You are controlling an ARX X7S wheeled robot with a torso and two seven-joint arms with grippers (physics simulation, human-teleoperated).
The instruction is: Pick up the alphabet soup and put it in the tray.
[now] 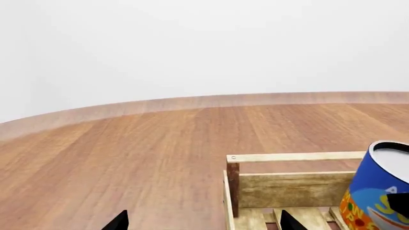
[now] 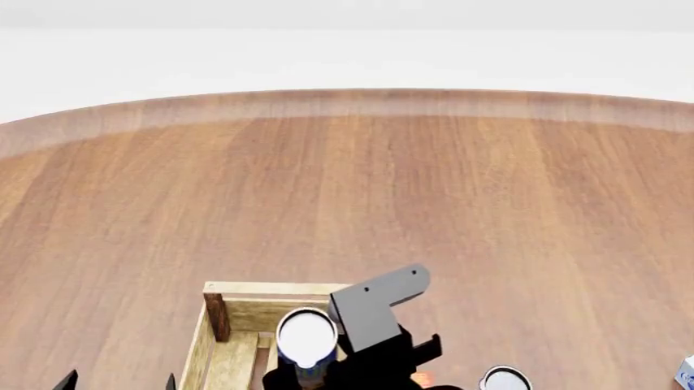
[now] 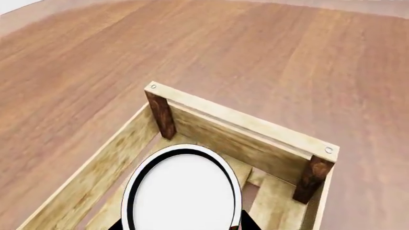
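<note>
On the near left edge of the head view, two dark fingertips (image 2: 67, 379) of the left pincer (image 2: 117, 380) are poking up over the wooden tabletop (image 2: 358, 195), and in the left wrist view the same two tips are showing well apart with bare wood between them, so that pincer (image 1: 201, 220) is standing wide and holding nothing. Just to the right of it, the tray (image 2: 271, 290) is lying on the tabletop with its far end wall and one dark corner post (image 2: 218, 317) in sight, the rest of it running off the near edge of the picture. Over the tray's far end, the alphabet soup (image 2: 307, 337) is showing its plain white top, tilted, and the right arm's grey bracket (image 2: 375, 309) and black wrist are crowding in on its right side. The right wrist view is looking straight down on that white top (image 3: 184, 194), which is sitting inside the tray's walls (image 3: 240, 127) above the slatted bottom; whether the can is resting on the slats or hanging just above them cannot be told. Dark bits of the right pincer (image 3: 182, 225) are hugging the can at both sides, so it appears to be clamped on the can. Farther right, at the near edge, another white can top (image 2: 505, 379) is peeking in, and a small blue-white object (image 2: 685, 374) is sitting at the far right edge.
</note>
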